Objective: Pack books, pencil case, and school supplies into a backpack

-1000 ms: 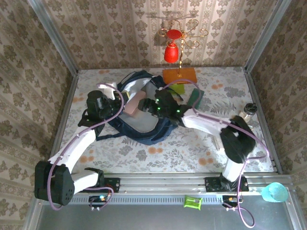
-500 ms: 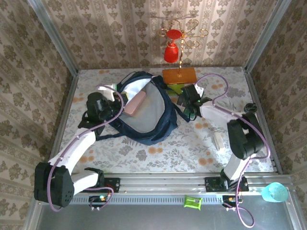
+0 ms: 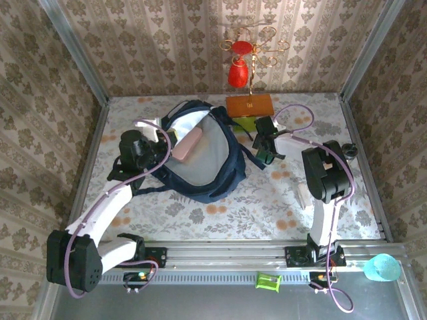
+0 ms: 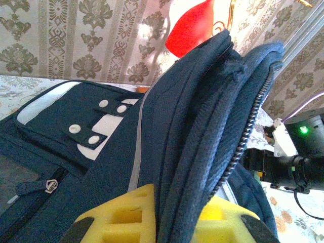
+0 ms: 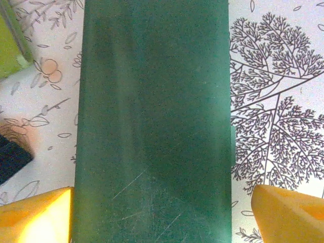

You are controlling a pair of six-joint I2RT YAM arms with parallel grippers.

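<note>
Dark green piece (image 5: 152, 121): a flat oblong lying on the floral table (image 3: 280, 200), right of the backpack (image 3: 220, 180) and near the light green piece (image 3: 245, 123).
Handling: it looks light, stiff and smooth, so probably slippery; best gripped across its long edges near the middle.
Right gripper (image 3: 265, 141): fingers (image 5: 35, 215) spread wide on either side of the piece, not clamped on it.
Left gripper (image 4: 169, 223): pinched tight on the backpack's opening rim, holding it up.
Change: a second ago the right arm reached over the backpack; now it hovers at the piece.
</note>
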